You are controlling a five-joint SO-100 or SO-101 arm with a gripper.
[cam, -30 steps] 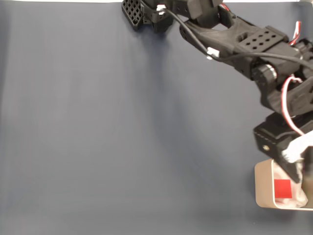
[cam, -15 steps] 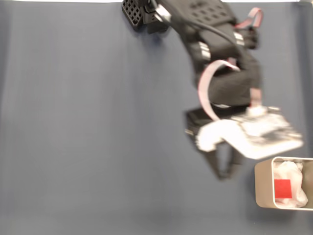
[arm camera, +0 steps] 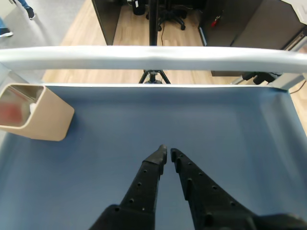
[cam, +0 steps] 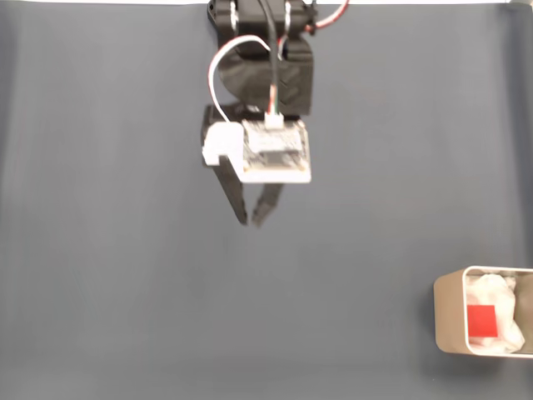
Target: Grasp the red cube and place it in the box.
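Note:
The red cube (cam: 481, 321) rests on white padding inside the beige box (cam: 448, 315) at the lower right of the fixed view. In the wrist view the box (arm camera: 45, 120) stands at the far left, and a blurred red patch, the cube (arm camera: 14, 111), shows inside it. My gripper (cam: 251, 221) hangs over the blue mat near the top centre, far to the left of the box. Its two black fingers nearly touch at the tips with nothing between them, as the wrist view (arm camera: 167, 153) also shows.
A dark blue mat (cam: 117, 250) covers the table. The arm's black base (cam: 250, 17) stands at the top edge of the fixed view. In the wrist view a white rail (arm camera: 153, 57) borders the mat's far side, with wooden floor and furniture beyond.
The arm has swung away from the box, leftward and up toward its base. The red cube stays in the box, and the fingers have closed.

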